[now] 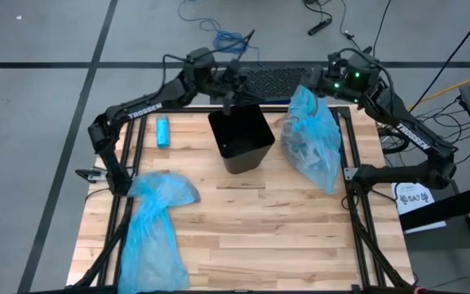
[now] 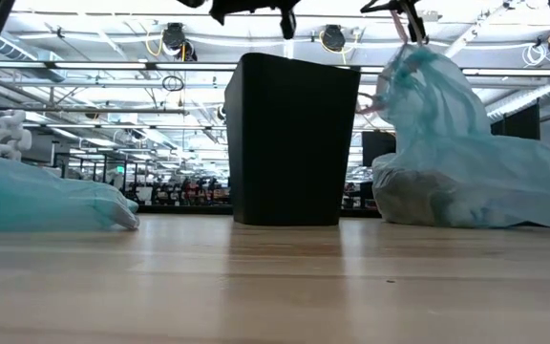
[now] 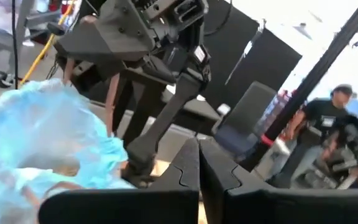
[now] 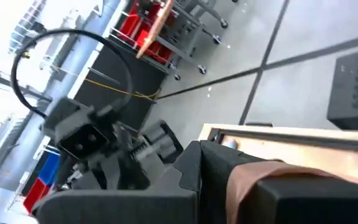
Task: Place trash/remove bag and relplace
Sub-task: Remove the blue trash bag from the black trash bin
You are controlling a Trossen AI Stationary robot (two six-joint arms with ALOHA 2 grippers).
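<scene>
Left of the black bin [image 1: 241, 140], an empty crumpled light-blue bag [image 1: 153, 216] lies flat on the counter [image 1: 251, 237], a small blue oblong [image 1: 163, 131] beyond it. The left pincer [image 1: 232, 96] hangs shut above the bin's far rim, holding nothing. Right of the bin slumps a translucent blue bag [image 1: 317, 139] with dark trash [image 1: 304, 151] inside, its top pinched in the shut right pincer [image 1: 312, 88].

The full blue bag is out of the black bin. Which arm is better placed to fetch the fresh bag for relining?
Left, probably. The empty blue bag lies on its side of the table; the left gripper sits shut over the black bin. The right gripper is shut on the full bag.
</scene>
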